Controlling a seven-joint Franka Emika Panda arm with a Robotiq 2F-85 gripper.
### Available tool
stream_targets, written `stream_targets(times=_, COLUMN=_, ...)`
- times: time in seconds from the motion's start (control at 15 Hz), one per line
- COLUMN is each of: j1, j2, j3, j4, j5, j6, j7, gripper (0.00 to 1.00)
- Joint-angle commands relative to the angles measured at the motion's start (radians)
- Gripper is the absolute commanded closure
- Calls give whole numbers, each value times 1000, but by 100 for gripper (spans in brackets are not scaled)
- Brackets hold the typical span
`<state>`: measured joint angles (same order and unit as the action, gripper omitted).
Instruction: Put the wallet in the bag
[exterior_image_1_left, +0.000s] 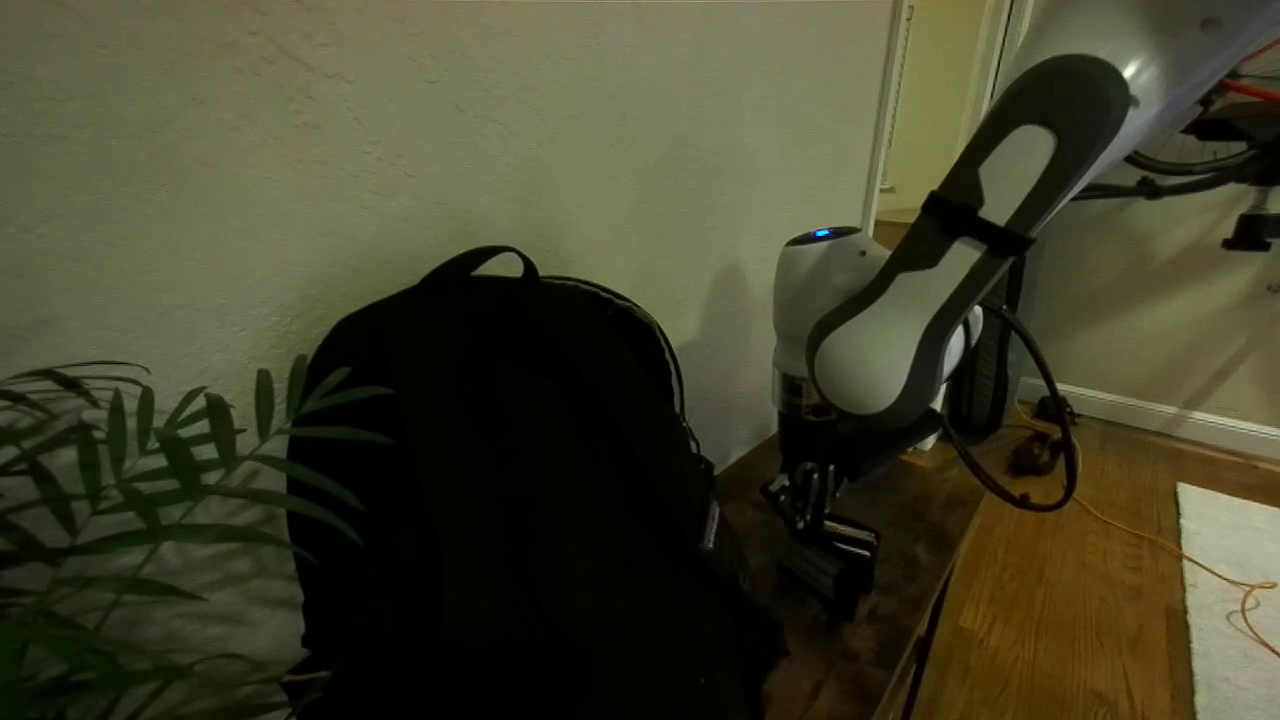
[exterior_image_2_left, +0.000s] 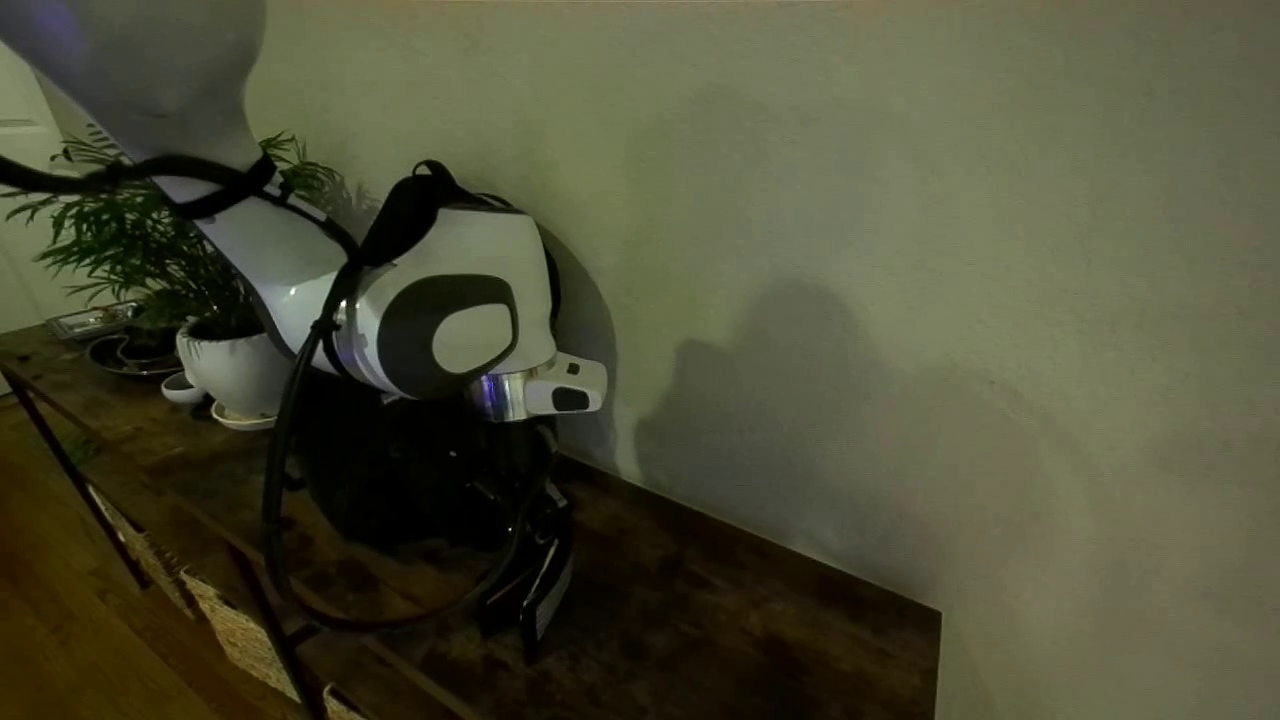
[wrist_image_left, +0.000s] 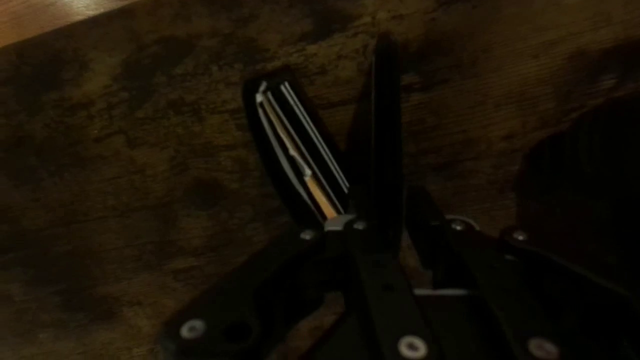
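Wallet (wrist_image_left: 295, 130): spread in a V at the fingers (wrist_image_left: 424, 220); in the wrist view the thin leaf runs to 12 o'clock, the fatter one to 11.
Fingers: either side of the 12 o'clock leaf, close in; easing open. Cannot tell whether the wallet's lower edge meets the counter (wrist_image_left: 150, 215).
Grip: step looks like releasing the hold. Better to pinch both leaves near the fold; one leaf alone may let the other swing and catch.
Route: in an exterior view the bag (exterior_image_1_left: 520, 480) stands at 9 o'clock from the fingers. Rise above its crown first, cross, then lower slowly.
Opening: zip edge (exterior_image_1_left: 660, 345) falls toward 4 o'clock from the loop handle (exterior_image_1_left: 480, 255); mouth open or not, too dark to judge.
Bag cloth: matte black, domed; probably gives at a nudge.
Wallet contents: pale thin edges, one tan strip (wrist_image_left: 320, 196); could slip out if tipped.
Counter finish: mottled brown, wood-grained.
Wall (exterior_image_1_left: 250, 150): pale, lightly rough.
Plant (exterior_image_1_left: 180, 500): slender leaves, 9 o'clock of the bag, some across its flank.
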<state>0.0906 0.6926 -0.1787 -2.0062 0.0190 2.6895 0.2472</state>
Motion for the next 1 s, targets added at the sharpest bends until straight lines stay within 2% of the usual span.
stream_targets(times=0.0, j1=3, j2=-34, j3=-12, j4=-14, j5=-12, j6=-38, j7=37, gripper=45)
stream_targets(times=0.33, j1=-36, j2=-85, j3=23, j4=-32, j5=27, j6=-136, j7=17, gripper=12)
stream_targets(times=0.47, j1=-57, j2=-117, j3=46, j4=-39, j5=47, j6=-191, j7=3, gripper=2)
stream_targets(times=0.93, j1=-91, j2=-187, j3=67, j4=-45, j5=75, j6=-308, j7=1, gripper=0)
